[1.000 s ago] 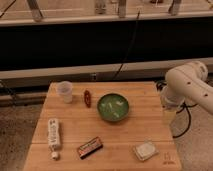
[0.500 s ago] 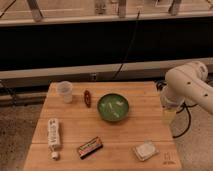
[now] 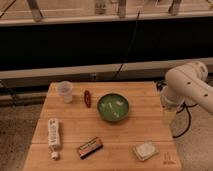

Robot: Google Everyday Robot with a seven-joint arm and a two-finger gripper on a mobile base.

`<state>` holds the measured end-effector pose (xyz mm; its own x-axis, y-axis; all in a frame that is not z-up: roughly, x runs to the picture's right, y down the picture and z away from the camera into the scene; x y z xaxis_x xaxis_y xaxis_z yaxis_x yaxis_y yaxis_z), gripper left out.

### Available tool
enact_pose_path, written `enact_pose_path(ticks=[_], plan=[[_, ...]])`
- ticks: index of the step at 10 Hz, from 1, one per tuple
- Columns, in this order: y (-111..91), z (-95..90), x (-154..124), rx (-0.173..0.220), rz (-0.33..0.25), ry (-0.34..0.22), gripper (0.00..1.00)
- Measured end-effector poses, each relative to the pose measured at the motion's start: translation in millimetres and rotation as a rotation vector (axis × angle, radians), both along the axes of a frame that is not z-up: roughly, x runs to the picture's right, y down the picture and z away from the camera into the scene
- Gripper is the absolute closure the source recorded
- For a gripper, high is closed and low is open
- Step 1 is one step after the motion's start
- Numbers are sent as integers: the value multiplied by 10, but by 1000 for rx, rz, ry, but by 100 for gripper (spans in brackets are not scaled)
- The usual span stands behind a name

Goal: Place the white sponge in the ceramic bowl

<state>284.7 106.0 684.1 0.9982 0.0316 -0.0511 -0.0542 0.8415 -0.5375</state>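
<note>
The white sponge (image 3: pixel 146 150) lay flat near the surface's (image 3: pixel 145 127) front right corner; a dark bar (image 3: pixel 90 147) and a white tube (image 3: pixel 54 134) lay to its left; farther back, the green bowl (image 3: pixel 113 107) sat mid-surface, well apart from the sponge; the tool (image 3: pixel 169 111) hung by the right edge, whether open or closed I could not tell.

A single raised camera on the near side looks down across the whole wooden table (image 3: pixel 145 97) toward the far wall (image 3: pixel 75 45); the gripper (image 3: pixel 169 114) hangs at the table's right edge.
</note>
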Motion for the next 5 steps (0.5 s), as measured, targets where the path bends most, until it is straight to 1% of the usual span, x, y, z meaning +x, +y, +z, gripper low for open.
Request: enact_pose_path(ticks=[2, 3, 5], plan=[[5, 0, 0, -1, -1, 0, 20], [38, -5, -5, -4, -12, -3, 20], [282, -51, -40, -18, -78, -29, 20]])
